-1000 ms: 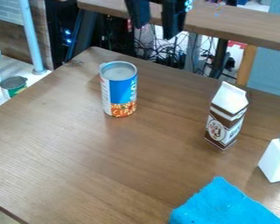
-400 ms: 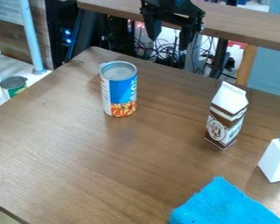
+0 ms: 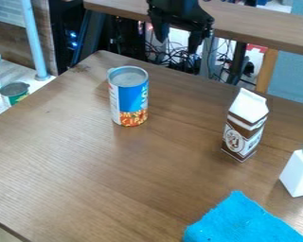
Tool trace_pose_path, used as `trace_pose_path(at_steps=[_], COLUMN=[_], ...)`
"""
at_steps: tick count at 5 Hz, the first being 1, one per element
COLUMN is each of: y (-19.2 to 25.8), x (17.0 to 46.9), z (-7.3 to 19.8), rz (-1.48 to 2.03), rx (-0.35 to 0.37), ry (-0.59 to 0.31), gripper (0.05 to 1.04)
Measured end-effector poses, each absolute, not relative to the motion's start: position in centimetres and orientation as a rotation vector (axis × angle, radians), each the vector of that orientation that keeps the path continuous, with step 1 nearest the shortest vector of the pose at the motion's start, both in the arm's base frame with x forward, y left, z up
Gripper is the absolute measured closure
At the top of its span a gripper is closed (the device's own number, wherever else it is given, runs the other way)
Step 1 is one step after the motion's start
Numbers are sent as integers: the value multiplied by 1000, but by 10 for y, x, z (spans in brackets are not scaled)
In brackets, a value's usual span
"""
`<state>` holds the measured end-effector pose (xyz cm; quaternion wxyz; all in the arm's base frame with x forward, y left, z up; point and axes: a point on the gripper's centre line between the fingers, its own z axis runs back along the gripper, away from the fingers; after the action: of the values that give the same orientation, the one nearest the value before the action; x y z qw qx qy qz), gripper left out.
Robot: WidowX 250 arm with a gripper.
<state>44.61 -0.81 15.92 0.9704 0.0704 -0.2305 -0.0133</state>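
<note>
Empty, with its fingers set wide apart, the black two-finger gripper (image 3: 177, 45) is held aloft near the far edge of the brown wooden table (image 3: 103, 165), where the standing things are apparently given clearance. Nearest to it, towards the far left corner, a blue-and-white cylindrical metal can (image 3: 129, 97) is stood upright, steadied by its flat base. Farther right, a brown-and-white gable-topped carton (image 3: 245, 126) and a white, square-sided, grey-capped bottle (image 3: 298, 174) are likewise supported, while a bright blue fabric cloth (image 3: 239, 222) is spread low beside the near edge.
</note>
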Motion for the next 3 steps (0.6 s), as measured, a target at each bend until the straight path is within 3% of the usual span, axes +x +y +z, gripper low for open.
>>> trace_pose_path(at_steps=[3], y=[62], x=[439], z=[142], rz=[56], rx=[93], ry=[-419], gripper=[79])
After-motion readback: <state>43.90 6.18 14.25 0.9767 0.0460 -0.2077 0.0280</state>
